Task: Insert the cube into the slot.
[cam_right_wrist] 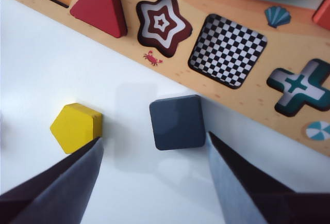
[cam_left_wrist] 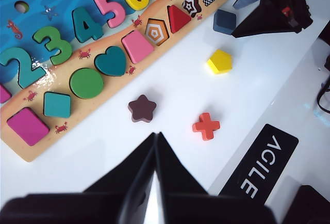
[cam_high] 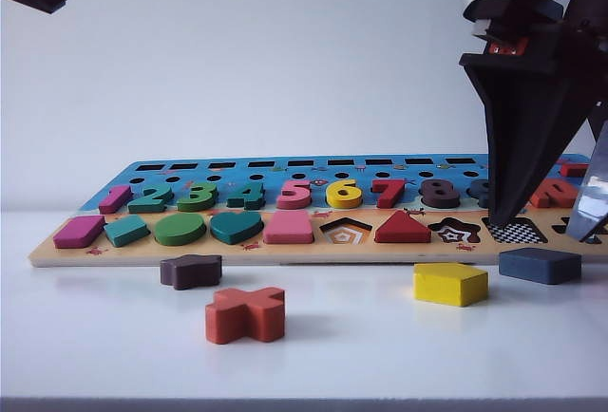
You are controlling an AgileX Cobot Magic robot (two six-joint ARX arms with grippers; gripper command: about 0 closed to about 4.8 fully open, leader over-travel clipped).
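Right wrist view shows the cube [cam_right_wrist: 178, 122] flat on the table [cam_right_wrist: 62, 64], just beside the board's [cam_right_wrist: 242, 100] near edge, below the checkered slot [cam_right_wrist: 228, 50]. It lies between the right gripper's [cam_right_wrist: 154, 170] wide-apart fingers [cam_right_wrist: 77, 175], untouched. A yellow pentagon [cam_right_wrist: 76, 127] sits beside one finger. Over the table's left side, the left gripper [cam_left_wrist: 155, 154] has its fingers pressed together.

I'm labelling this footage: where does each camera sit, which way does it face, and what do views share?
Exterior view: low at the table edge, facing the wooden puzzle board side-on; right gripper hangs open.
Left wrist view: high, looking down past the shut left gripper at the board.
Right wrist view: close above the flat navy-blue square block, between open jaws.
Shared: that block, the yellow pentagon block and the checkered square slot.
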